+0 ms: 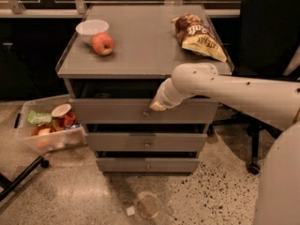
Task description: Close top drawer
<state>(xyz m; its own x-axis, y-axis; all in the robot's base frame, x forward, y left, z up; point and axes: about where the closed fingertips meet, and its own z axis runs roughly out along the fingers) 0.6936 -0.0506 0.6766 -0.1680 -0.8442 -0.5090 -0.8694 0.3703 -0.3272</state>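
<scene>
Single white arm (248, 95) enters from the right edge and runs leftward, roughly level, to a rounded joint (192, 78). From there the wrist segment angles down and left. Gripper (157, 106) sits at its end, near centre of view, tip directed down-left. White body panel (279, 182) occupies the lower right corner.

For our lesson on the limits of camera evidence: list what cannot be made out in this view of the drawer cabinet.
All in the camera view:
- Inside of the top drawer: in shadow under the cabinet top, contents unreadable.
- The gripper, at that drawer's front beside its knob: contact unclear, as depth can't be judged.
- Round thing on the floor: too blurred to name.
- Chair: cut off by the right edge.
</scene>
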